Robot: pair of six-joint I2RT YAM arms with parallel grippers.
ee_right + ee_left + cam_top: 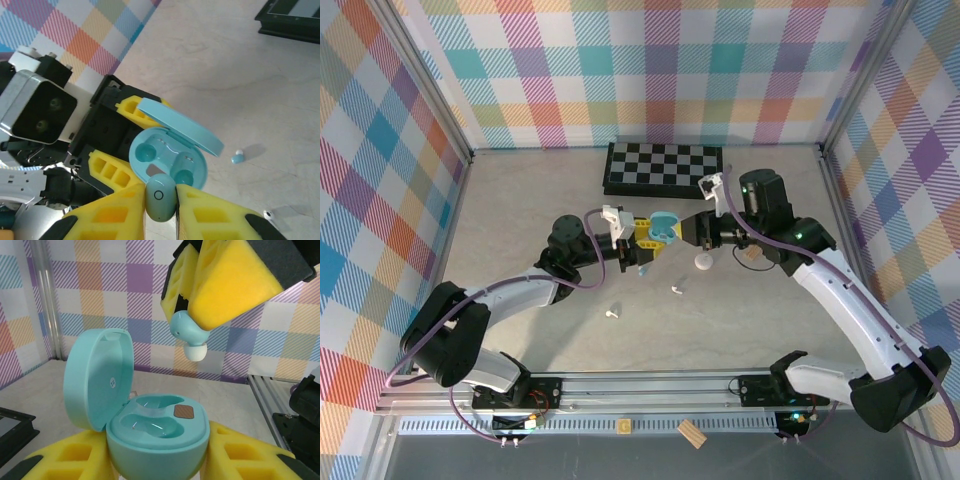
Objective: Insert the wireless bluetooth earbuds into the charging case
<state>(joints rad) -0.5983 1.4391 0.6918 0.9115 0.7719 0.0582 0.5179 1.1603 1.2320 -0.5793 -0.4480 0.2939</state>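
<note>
**A:** What has the left gripper (157,462) got?
**B:** Its yellow fingers (240,455) are closed partway around the base of the teal charging case (157,432), with the lid (97,375) swung up.
**A:** And the right gripper (161,195)?
**B:** It is nearly closed, pinching a light blue earbud (186,330) just above the case's wells. The white tip points down and is not touching.
**A:** Any loose ones?
**B:** A second blue earbud (237,158) lies on the table (225,75) beside the left gripper, past the lid.
</note>
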